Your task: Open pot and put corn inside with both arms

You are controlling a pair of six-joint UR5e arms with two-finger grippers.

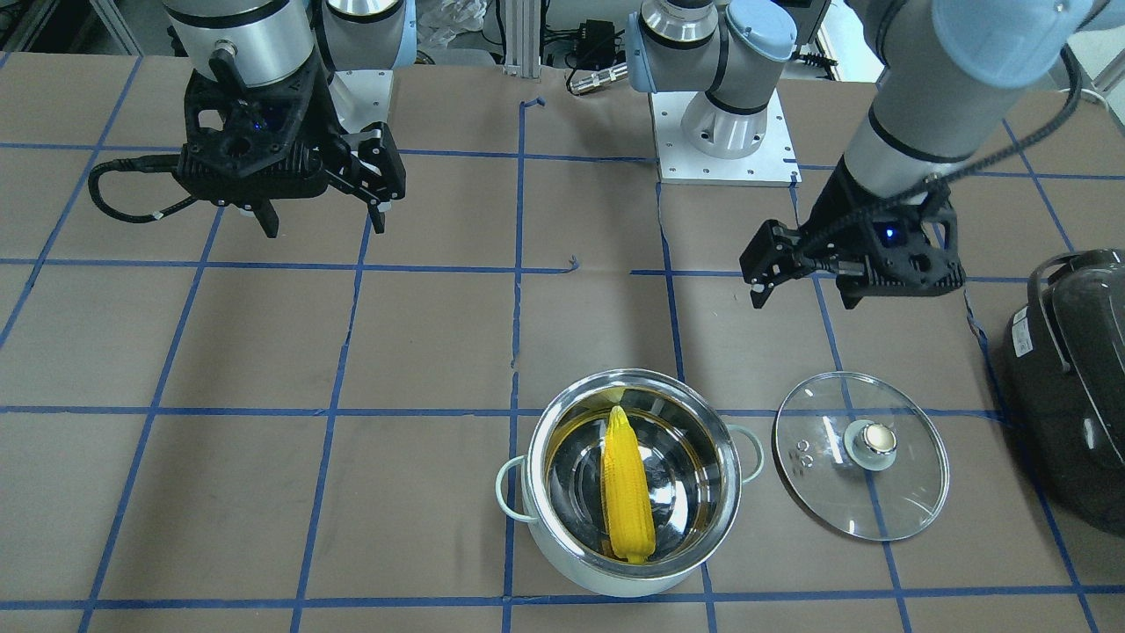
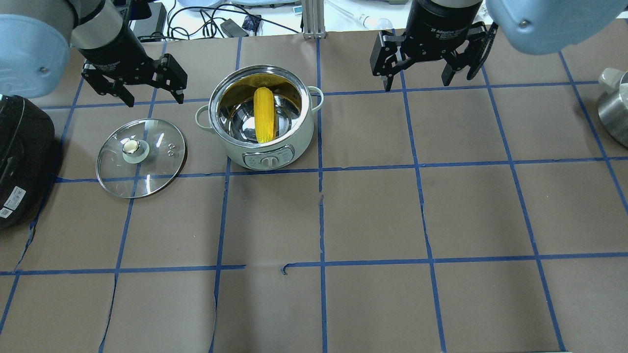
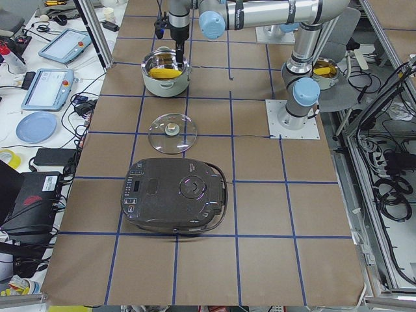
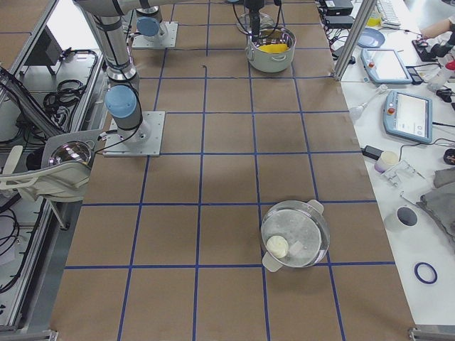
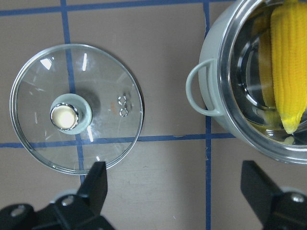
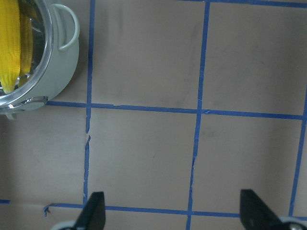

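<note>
Bright, even overhead light; my shadows are soft. Glare streaks the lid [image 5: 105,86] and the pot [image 1: 562,448]. My fingertips [image 5: 96,179] blur up close.

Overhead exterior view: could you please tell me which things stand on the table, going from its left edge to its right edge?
dark appliance → glass lid → pot, with the corn lying inside it → shiny metal vessel, cut off by the right edge.

The pot [image 5: 212,52] runs off the left wrist view's right edge; the corn [image 5: 288,62] inside it is cut at the top. In the overhead view, the dark cooker [image 2: 22,147] left of the pot is cropped by the frame edge.
</note>
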